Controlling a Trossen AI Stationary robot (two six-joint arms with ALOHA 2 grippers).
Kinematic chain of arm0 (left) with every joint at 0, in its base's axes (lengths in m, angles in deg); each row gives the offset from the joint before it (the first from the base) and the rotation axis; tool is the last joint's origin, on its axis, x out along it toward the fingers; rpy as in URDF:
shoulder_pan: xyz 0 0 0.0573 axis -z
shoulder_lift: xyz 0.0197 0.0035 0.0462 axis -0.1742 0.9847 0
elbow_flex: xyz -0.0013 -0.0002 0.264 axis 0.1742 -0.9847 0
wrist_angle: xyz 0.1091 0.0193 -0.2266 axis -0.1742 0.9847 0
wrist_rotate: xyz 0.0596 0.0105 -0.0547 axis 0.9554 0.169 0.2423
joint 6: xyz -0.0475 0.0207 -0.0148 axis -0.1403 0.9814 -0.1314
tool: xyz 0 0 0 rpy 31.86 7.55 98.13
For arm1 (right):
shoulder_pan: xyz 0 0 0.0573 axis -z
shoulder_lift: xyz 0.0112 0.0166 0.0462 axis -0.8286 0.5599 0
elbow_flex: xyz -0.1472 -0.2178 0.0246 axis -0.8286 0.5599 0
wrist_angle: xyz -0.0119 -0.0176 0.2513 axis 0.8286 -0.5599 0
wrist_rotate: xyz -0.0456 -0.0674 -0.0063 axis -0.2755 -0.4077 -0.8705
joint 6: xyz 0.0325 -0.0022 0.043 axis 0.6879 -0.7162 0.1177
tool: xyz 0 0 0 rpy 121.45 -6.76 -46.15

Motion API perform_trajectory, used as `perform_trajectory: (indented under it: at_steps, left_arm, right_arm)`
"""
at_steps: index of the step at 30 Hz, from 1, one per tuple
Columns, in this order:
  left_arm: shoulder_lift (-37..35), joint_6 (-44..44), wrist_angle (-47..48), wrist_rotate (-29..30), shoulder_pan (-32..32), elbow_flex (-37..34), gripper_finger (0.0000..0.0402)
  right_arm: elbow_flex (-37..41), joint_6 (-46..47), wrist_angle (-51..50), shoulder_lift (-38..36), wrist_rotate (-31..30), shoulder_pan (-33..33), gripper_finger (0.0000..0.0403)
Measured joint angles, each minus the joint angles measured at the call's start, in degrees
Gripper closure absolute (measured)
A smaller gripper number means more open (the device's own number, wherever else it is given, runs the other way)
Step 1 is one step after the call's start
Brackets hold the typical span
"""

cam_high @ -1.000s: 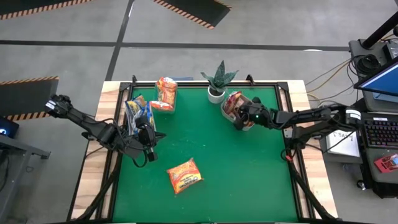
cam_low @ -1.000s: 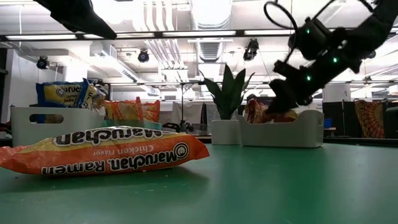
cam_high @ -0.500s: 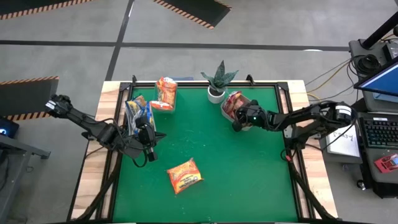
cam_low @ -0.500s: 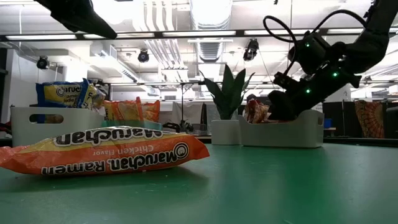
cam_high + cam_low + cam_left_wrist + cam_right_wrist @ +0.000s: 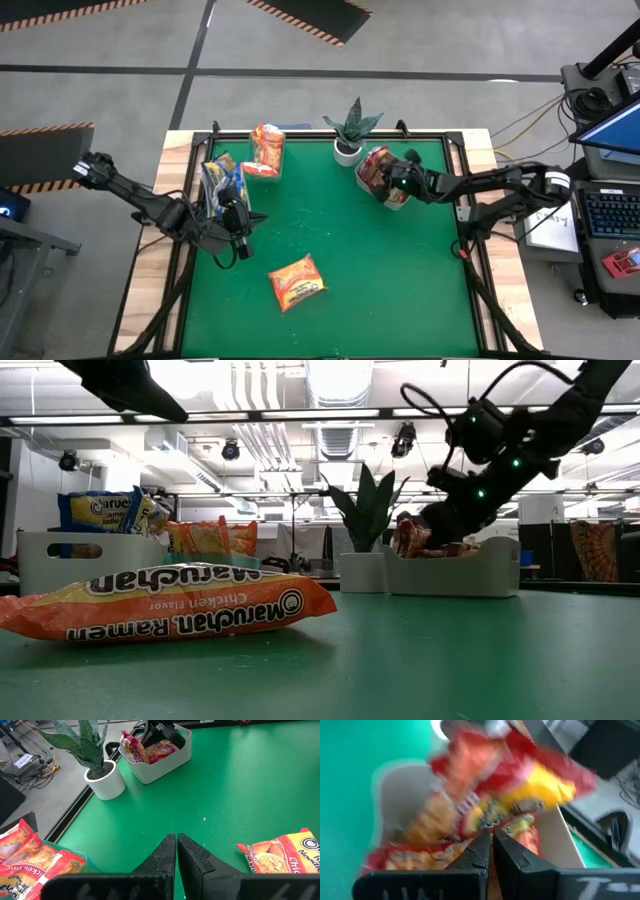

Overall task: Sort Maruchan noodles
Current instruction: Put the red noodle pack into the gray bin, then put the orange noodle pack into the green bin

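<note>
One orange Maruchan packet (image 5: pixel 297 282) lies flat on the green table, toward the near edge. Yellow-and-blue packets stand in a grey bin (image 5: pixel 222 183), orange ones in a clear bin (image 5: pixel 266 150), and red ones (image 5: pixel 147 747) in a white bin (image 5: pixel 155 767) at the far right. My right gripper (image 5: pixel 388 180) is shut, and its tips dip into the white bin among the red packets (image 5: pixel 520 785). My left gripper (image 5: pixel 176 836) is shut with nothing in it and hovers beside the grey bin. My right gripper has its shut fingertips (image 5: pixel 482 845) against the red packets' upper part (image 5: pixel 485 820) inside the white bin. It comes slanting down from the table's right side. The packets stay in the bin. In the low view the bin's wall (image 5: pixel 455 575) hides the tips.
A potted plant (image 5: pixel 350 128) stands at the far edge between the clear bin and the white bin. Bare green table lies in the middle and on the right near side. A black rail runs round the table's edge (image 5: pixel 455 160).
My right gripper, still shut, has shifted slightly over the white bin, and has turned a little. My left arm has kept still.
</note>
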State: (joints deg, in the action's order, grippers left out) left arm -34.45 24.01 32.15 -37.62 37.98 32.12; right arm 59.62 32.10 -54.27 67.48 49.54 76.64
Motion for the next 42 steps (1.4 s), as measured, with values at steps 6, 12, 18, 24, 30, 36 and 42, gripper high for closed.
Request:
perform_trajectory:
  at_steps: [6,12,18,24,30,36,42]
  left_arm:
    - [0.00,0.00,0.00,0.00,-0.02,0.00,0.0402]
    - [0.00,0.00,-0.02,0.00,-0.02,0.00,0.0402]
    - [0.00,0.00,-0.30,0.00,-0.02,0.00,0.0402]
    - [0.00,0.02,-1.35,-0.02,-0.02,0.00,0.0402]
    - [0.00,0.12,-3.41,-0.08,-0.02,-0.02,0.0402]
    - [0.29,3.55,-9.25,-6.99,-0.20,-0.02,0.0402]
    - [4.67,4.82,-13.87,-18.10,-2.20,-0.02,0.0402]
  right_arm:
    - [2.96,3.35,3.72,2.53,1.74,2.22,0.0391]
    - [3.66,3.04,6.44,3.61,2.37,2.40,0.0391]
    - [0.69,2.80,0.11,-2.79,3.00,2.33,0.0391]
    - [-5.52,7.93,-13.60,-9.76,3.55,0.05,0.0391]
    - [-10.36,15.16,-20.52,-13.50,13.77,-4.54,0.0390]
    - [-12.53,15.86,-20.63,-12.62,16.33,-10.50,0.0390]
    - [-14.84,11.65,-20.65,-12.11,16.16,-13.37,0.0390]
